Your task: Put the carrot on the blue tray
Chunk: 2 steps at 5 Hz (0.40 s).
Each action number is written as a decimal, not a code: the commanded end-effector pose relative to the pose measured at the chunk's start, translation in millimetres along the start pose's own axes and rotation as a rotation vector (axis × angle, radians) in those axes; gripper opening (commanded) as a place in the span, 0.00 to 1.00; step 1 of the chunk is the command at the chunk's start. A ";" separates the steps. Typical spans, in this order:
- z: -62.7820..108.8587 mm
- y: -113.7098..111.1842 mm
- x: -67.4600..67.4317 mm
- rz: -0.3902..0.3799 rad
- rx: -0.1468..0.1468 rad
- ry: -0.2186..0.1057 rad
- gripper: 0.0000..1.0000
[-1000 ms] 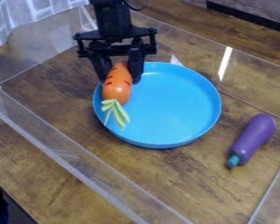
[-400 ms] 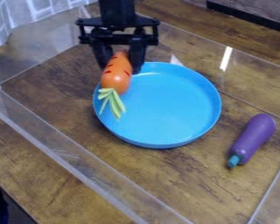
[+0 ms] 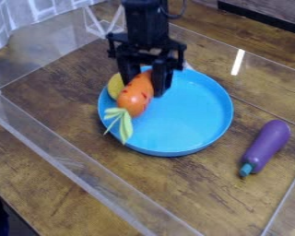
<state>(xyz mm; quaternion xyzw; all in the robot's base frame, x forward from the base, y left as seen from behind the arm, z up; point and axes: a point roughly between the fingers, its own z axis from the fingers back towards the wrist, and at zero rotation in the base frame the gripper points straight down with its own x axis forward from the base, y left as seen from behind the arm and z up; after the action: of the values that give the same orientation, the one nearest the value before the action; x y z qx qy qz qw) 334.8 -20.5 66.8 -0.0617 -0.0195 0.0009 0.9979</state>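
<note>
We see the gripper [image 3: 145,77] clamped on the carrot [image 3: 135,97] — held above the blue tray's [image 3: 199,129] left rim, leafy top hanging outward, a purple eggplant [image 3: 265,146] lying right of that tray.

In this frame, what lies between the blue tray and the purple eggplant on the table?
Nothing: in the camera view, only bare wooden table separates the blue tray from the eggplant. The carrot is on the tray's left side.

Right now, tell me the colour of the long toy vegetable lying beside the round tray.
Purple, with a green stem end: the toy eggplant, clearest in the camera view.
</note>
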 end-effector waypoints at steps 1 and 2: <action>7.8 -7.0 2.2 -0.041 0.023 -0.031 0.00; 16.6 -9.2 0.7 -0.042 0.037 -0.028 0.00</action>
<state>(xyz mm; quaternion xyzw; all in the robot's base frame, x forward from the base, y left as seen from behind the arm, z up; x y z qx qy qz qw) 330.1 -22.0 65.6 -0.0425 -0.0048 -0.0077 0.9991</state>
